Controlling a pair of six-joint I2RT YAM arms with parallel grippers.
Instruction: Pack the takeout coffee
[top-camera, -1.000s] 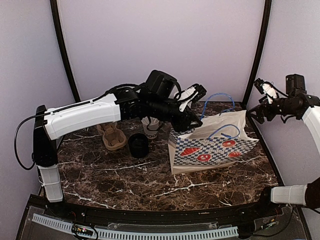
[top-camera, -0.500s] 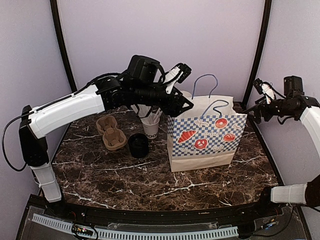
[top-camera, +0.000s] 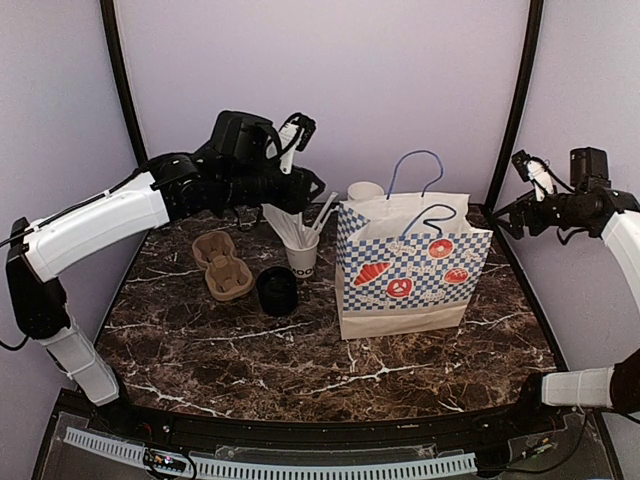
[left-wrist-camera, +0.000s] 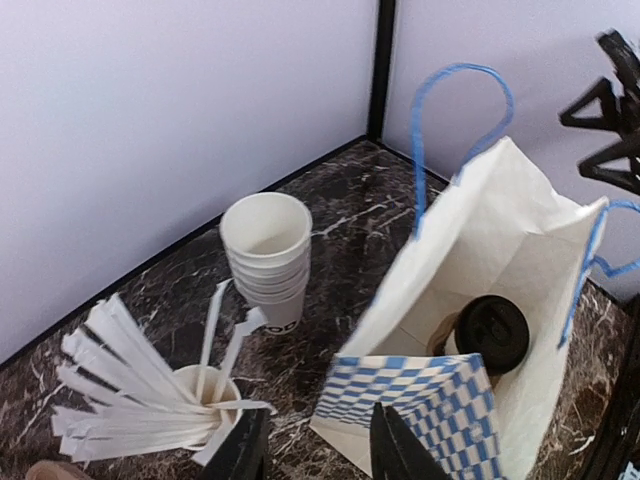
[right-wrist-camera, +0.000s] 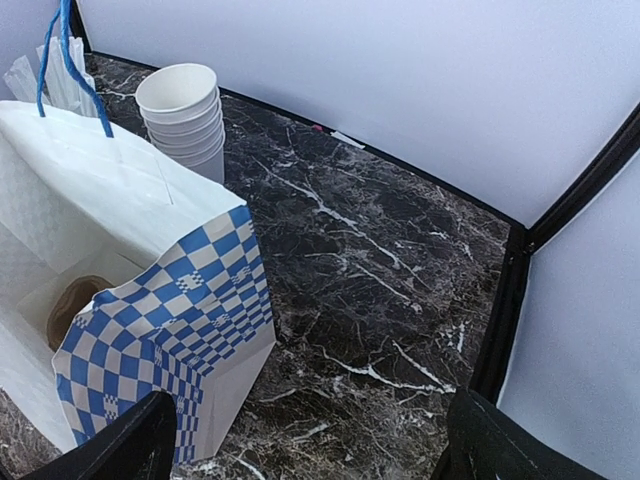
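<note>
The takeout coffee stands inside the blue-checked paper bag (top-camera: 405, 270). In the left wrist view its black lid (left-wrist-camera: 492, 333) shows deep in the open bag (left-wrist-camera: 470, 250), with something brown beside it; the cup's side is mostly hidden. My left gripper (top-camera: 308, 186) is open and empty, raised at the back left of the bag, above the cup of straws. Its fingertips (left-wrist-camera: 395, 452) frame the bag's near corner, apart from it. My right gripper (top-camera: 507, 208) is open and empty, held high to the right of the bag (right-wrist-camera: 150, 300).
A cup of white straws (top-camera: 300, 250) stands left of the bag. A stack of white cups (top-camera: 365, 190) is behind it. A brown pulp carrier (top-camera: 225, 265) and a black round container (top-camera: 277, 290) sit further left. Black frame posts stand at the back corners.
The bag has gone from tilted, with my left gripper at its rim, to standing upright. My left arm has drawn back up and to the left. The right arm has hardly moved.
</note>
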